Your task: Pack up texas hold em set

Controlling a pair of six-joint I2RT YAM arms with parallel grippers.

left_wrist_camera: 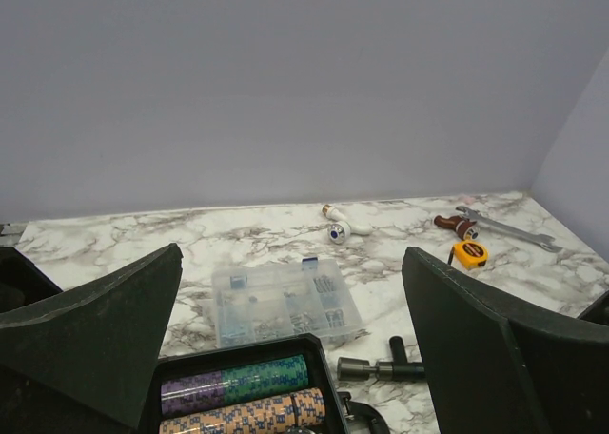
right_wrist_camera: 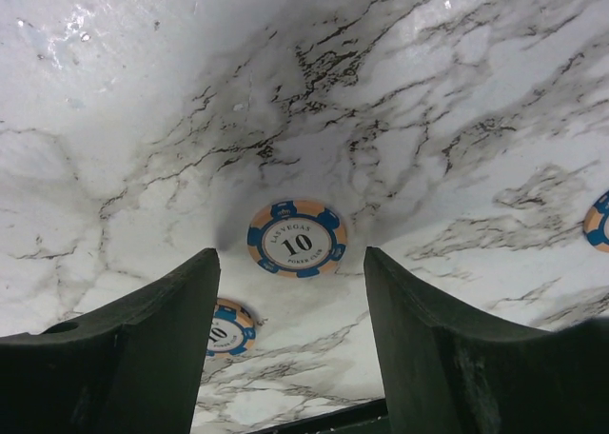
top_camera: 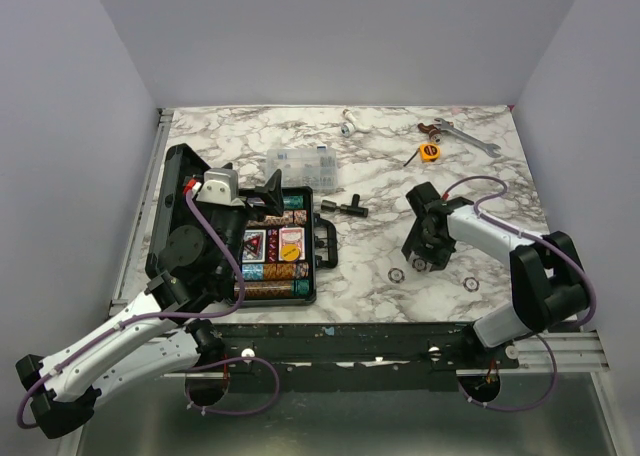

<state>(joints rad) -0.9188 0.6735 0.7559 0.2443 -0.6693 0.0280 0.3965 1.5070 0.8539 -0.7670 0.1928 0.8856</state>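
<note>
The black case [top_camera: 316, 238] lies open at the left, its lid [top_camera: 172, 201] raised along the left side. Inside are rows of chips [top_camera: 272, 273], card decks [top_camera: 255, 244] and a yellow button [top_camera: 291, 247]. My left gripper [top_camera: 248, 184] is open and empty above the case's far end; its wrist view [left_wrist_camera: 293, 253] shows purple, green and orange chip rows [left_wrist_camera: 238, 379] below. My right gripper [top_camera: 420, 259] is open and empty, pointing down over loose orange-and-blue "10" chips on the table. One chip [right_wrist_camera: 297, 238] lies just beyond its fingertips [right_wrist_camera: 290, 263]. Another chip [right_wrist_camera: 228, 327] lies beside the left finger.
A third loose chip [top_camera: 470, 283] lies right of the right gripper. A clear compartment box [top_camera: 302, 163] stands behind the case and a black T-handle tool [top_camera: 343, 207] beside it. A yellow tape measure [top_camera: 430, 152], a wrench [top_camera: 465, 136] and a white fitting [top_camera: 348, 126] lie at the back.
</note>
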